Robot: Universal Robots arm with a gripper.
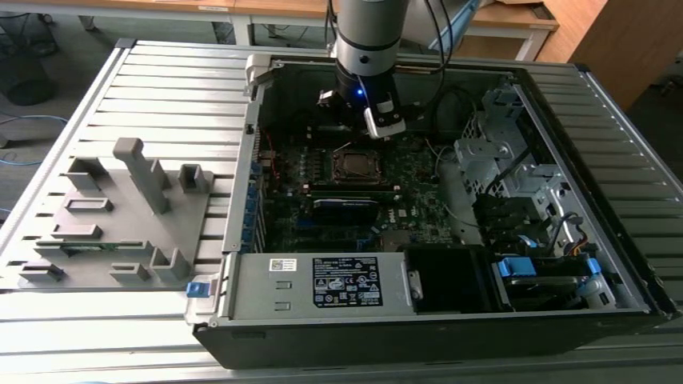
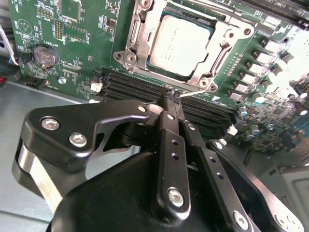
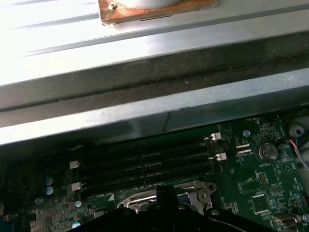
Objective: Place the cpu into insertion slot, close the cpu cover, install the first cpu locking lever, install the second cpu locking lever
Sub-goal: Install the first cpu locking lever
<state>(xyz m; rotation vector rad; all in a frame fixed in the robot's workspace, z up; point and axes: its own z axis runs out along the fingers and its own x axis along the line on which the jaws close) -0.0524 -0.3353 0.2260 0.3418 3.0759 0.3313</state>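
Second wrist view puts the cpu [image 2: 181, 42] right ahead of me: a flat square chip with a pale, dull grey face and faint print, lying level in the insertion slot [image 1: 356, 164]. The cpu cover [image 2: 138, 31] is down over it, a thin silvery frame whose square window leaves the chip's face bare, with round screw heads at its corners. A thin silvery locking lever [image 2: 195, 90] runs along the socket's edge on the memory side, and its end reaches just beside my fingertips. I cannot tell whether it is latched.

My gripper [image 2: 170, 98] has its two black fingers [image 2: 166, 145] drawn together to a narrow point with no gap showing at the tip. That point hangs over the long black memory slots [image 2: 130, 87], close to the socket's near edge. Whether the tip touches the lever wire I cannot tell.

On the green motherboard [image 2: 82, 34] a coin battery [image 2: 43, 55] sits well apart from the socket, toward the board's edge.

In the exterior view my gripper [image 1: 386, 128] reaches down into the open computer case [image 1: 251, 160], over the board's far part, with the socket just on the near side of it and about midway across the board. The case lies on a slatted metal table [image 1: 160, 88], and a grey fixture tray [image 1: 128, 216] rests on the table beside the case, at the exterior view's left.

In the first wrist view the cover's silvery edge [image 3: 145, 199] shows next to the memory slots.
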